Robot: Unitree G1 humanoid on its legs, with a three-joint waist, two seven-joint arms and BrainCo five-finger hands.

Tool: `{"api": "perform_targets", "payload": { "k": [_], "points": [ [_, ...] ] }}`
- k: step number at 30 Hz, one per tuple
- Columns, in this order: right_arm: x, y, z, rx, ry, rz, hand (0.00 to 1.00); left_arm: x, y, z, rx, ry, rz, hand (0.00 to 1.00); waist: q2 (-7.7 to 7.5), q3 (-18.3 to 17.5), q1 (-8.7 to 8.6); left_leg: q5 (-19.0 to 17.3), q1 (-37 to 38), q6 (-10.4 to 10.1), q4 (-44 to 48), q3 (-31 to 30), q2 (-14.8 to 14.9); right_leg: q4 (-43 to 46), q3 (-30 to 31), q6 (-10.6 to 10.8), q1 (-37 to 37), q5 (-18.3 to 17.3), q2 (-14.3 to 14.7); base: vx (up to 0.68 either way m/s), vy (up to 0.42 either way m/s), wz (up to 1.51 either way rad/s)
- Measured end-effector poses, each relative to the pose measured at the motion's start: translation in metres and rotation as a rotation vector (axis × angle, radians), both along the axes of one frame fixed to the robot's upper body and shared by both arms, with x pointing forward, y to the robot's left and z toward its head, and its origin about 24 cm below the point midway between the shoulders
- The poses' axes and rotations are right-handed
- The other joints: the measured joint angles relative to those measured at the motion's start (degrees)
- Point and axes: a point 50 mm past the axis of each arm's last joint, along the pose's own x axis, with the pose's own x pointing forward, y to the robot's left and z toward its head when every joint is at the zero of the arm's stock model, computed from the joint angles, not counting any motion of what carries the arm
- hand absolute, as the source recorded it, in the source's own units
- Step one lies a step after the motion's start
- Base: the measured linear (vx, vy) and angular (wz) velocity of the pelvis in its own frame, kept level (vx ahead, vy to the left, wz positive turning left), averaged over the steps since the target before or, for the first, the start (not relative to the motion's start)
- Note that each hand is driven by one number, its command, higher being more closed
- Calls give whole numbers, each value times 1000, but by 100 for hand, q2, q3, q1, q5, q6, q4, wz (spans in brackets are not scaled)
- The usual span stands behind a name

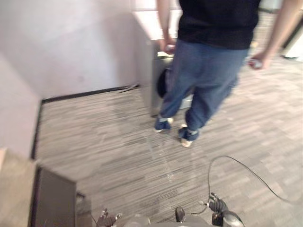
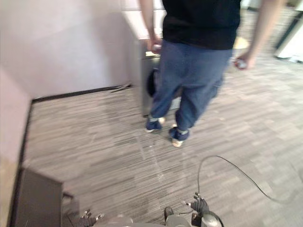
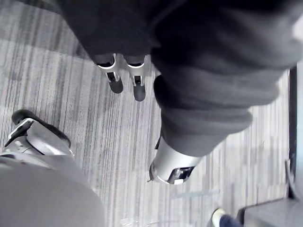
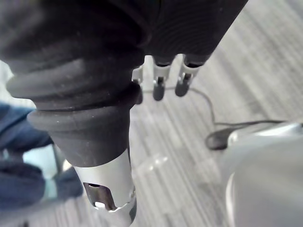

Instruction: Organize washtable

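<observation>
Both hands hang low over the floor (image 1: 104, 142), nothing in either. Left hand (image 3: 173, 165): fingers (image 3: 115, 81) straight and relaxed, thumb apart, bare carpet past them. Right hand (image 4: 111, 189): same, fingers (image 4: 158, 87) released and pointing at the floor.

I can't pick out the washtable with any confidence. The best candidate is a grey unit (image 1: 156, 97) against the wall (image 1: 71, 42), well ahead of the robot. It has a dark round opening on its front and a pale top above it. A person (image 1: 208, 71) stands right in front of it and hides most of it, with one hand at its top edge. Their other hand holds something small that I can't identify. A dark box (image 1: 54, 203) sits near the robot's left side.

I can't make out any items on that surface, so the handling notes are a guess from the task alone. Expect small washroom things that are light, mostly rigid, and possibly wet and slippery, with some maybe breakable. I'd take each one round its body at mid-height, thumb opposite the fingers, with moderate squeeze.

Judgement: organizing not started — the robot needs to close the distance first, and the person is in the way.
</observation>
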Motion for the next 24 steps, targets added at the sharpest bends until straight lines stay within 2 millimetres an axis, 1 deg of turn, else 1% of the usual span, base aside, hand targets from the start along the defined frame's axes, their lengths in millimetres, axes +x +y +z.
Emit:
{"api": "perform_targets", "payload": {
  "k": [1, 2, 3, 4, 5, 6, 7, 8, 9, 10, 11, 12, 13, 14, 15, 16, 17, 18, 19, 20, 21, 22, 23, 24],
  "points": [
    [-5, 2, -3, 8, 27, -8, 0, 3, 2, 2, 12, -21, -10, 0, -153, -34, 31, 173, 43, 62, 123, 79, -149, -53, 49, -22, 124, 5, 12, 184, 180, -139],
    [-5, 1, -3, 6, 28, -12, 0, 5, 3, 3, 17, -29, -17, 0, -194, -36, 91, 189, 2, 31, 144, 68, -244, -252, 151, 10, 189, 3, -57, 142, 172, -141],
    [-3, -2, -2, 4, 11, -29, 0, 8, 2, 2, 18, -25, -42, 0, -164, -34, 84, 188, 44, 33, 77, 172, -342, -518, 382, 155, 260, 75, -113, 83, 190, -115],
    [-1, -2, -1, 9, -1, -55, 0, 15, -2, 3, 19, -37, -76, 0, -196, -66, -8, 220, 93, 90, -66, 320, -418, -640, 598, 308, 243, 198, -177, 51, 222, -90],
    [-3, -2, -2, 14, 3, -68, 0, 18, -4, 4, 20, -42, -99, 0, -183, -65, -9, 251, 113, 144, -142, 412, -452, -687, 717, 367, 224, 238, -211, 77, 320, -86],
    [-8, 0, -3, 29, 13, -100, 0, 22, -6, 4, 29, -44, -145, 0, -101, -111, -23, 302, 189, 234, -333, 621, -512, -757, 938, 426, 115, 305, -241, 104, 350, -105],
    [-11, 0, -4, 41, 17, -126, 0, 25, -10, 4, 24, -43, -171, 0, -62, -152, -49, 384, 291, 287, -508, 864, -552, -869, 1106, 430, 108, 465, -257, 112, 358, -113],
    [-12, 0, -5, 45, 19, -138, 0, 22, -14, 2, 16, -31, -180, 0, -15, -166, -78, 453, 291, 209, -516, 1018, -623, -899, 1170, 389, 87, 566, -271, 89, 319, -115],
    [-11, 0, -5, 60, 14, -169, 0, 22, -18, 1, 6, -29, -193, 0, -63, -153, -155, 764, 113, -271, -196, 1206, -841, -904, 1225, 318, 11, 772, -510, 30, 247, -95],
    [-8, 8, -6, 103, 3, -227, 0, 28, -10, 4, 32, -47, -235, 0, -412, -95, -201, 405, -499, 197, 663, 1125, -963, -1104, 1481, 412, -25, 944, -974, 2, 216, -80],
    [-10, 11, -7, 122, 8, -267, 0, 34, -9, 7, 43, -66, -271, 0, -479, -114, -192, 244, -674, 293, 679, 1043, -816, -1206, 1541, 459, -63, 1017, -1066, 4, 144, -71],
    [-12, 10, -9, 134, 22, -330, 0, 41, -5, 10, 66, -87, -298, 0, -341, -103, -167, 352, -548, 41, -222, 1072, -123, -1340, 1601, 630, -95, 1185, -888, 20, 143, -88],
    [-9, 14, -9, 152, 23, -342, 0, 37, -4, 8, 69, -67, -301, 0, -428, -71, -118, 555, -329, 407, -434, 1362, -269, -1356, 1753, 666, -100, 1234, -930, 37, 192, -148],
    [-4, 21, -8, 176, 5, -336, 0, 33, -4, 6, 78, -35, -342, 0, -316, -57, -192, 648, -170, 366, -566, 1756, -244, -1382, 1765, 768, -137, 1496, -867, -5, 214, -135],
    [-3, 19, -7, 170, -5, -339, 0, 34, -8, 6, 79, -37, -380, 0, -281, -43, -214, 648, -135, 367, -563, 1877, -241, -1374, 1777, 838, -151, 1610, -812, -56, 241, -157],
    [-1, 14, -5, 157, -21, -342, 0, 40, -19, 6, 71, -46, -447, 0, -205, -22, -236, 648, -125, 367, -598, 2224, -213, -1374, 1638, 655, -233, 1902, -725, -90, 189, -115],
    [1, 14, -4, 154, -29, -337, 0, 41, -22, 6, 66, -50, -463, 0, -174, -22, -238, 649, -128, 367, -603, 2371, -175, -1368, 1431, 542, -286, 1996, -688, -104, 144, -120],
    [4, 14, -3, 151, -46, -327, 0, 42, -27, 6, 54, -55, -478, 0, -115, -19, -284, 650, -124, 366, -670, 2617, -97, -1303, 856, 473, -382, 1940, -636, -53, 133, -94],
    [4, 13, -2, 146, -52, -323, 0, 43, -30, 6, 46, -58, -489, 0, -45, -14, -319, 671, -77, 379, -805, 2854, -45, -960, -299, 237, -577, 1726, -579, -34, 154, -116],
    [4, 11, -1, 130, -54, -307, 0, 43, -33, 5, 37, -58, -485, 0, 46, 33, -311, 691, -144, 337, -673, 3142, 42, -410, -1426, -221, -640, 1583, -493, -18, 144, -104],
    [5, 12, -1, 123, -53, -287, 0, 44, -31, 6, 38, -62, -484, 0, -7, 52, -295, 749, -351, 200, -237, 3257, 44, -370, -1944, -449, -621, 1580, -641, -99, 158, -104],
    [14, 20, 0, 125, -61, -255, 0, 52, -15, 12, 78, -89, -461, 0, -522, 140, -234, 872, -1213, 241, 1143, 3100, -4, -770, -2062, -422, -678, 1695, -1166, -152, 127, -63],
    [15, 23, 0, 128, -56, -251, 0, 60, -8, 16, 98, -115, -457, 0, -534, 113, -169, 503, -1576, 723, 1417, 2831, 135, -835, -1965, -245, -654, 1558, -1326, -158, 128, -106],
    [20, 19, 1, 108, -47, -228, 0, 62, -8, 16, 83, -130, -406, 0, -380, 283, -38, 694, -1309, 162, 364, 2656, 740, 486, -2823, 261, -820, 584, -1642, -29, 165, -114]
  ]
}}
